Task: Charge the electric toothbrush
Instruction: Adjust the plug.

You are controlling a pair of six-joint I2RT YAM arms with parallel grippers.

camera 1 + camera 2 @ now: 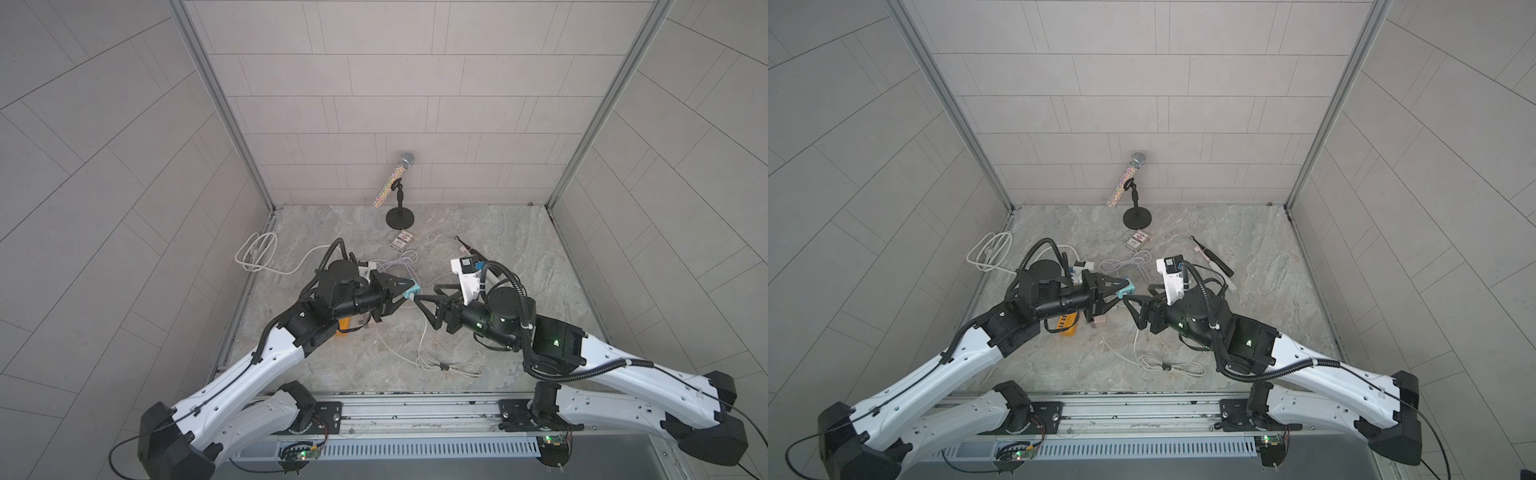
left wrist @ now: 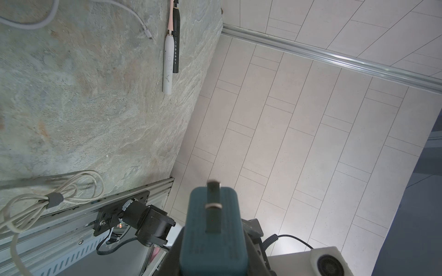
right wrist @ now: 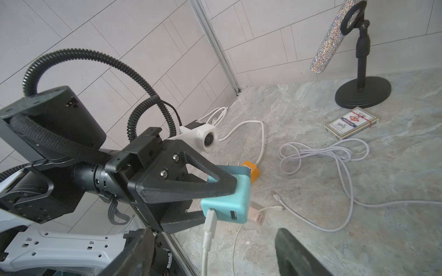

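A white electric toothbrush with a pink head lies flat at the table's right back, beside a black one. My left gripper is shut on a teal charger block, held above the table's middle; its prongs point away in the left wrist view. A white USB cable is plugged into the block's face and hangs down. My right gripper faces the block from the right, open, with its fingers on either side of the hanging cable and not touching it.
A glitter microphone on a black stand is at the back, with a card deck in front of it. An orange charger, a pink charger, a pale looped cable and a tied cable coil lie around.
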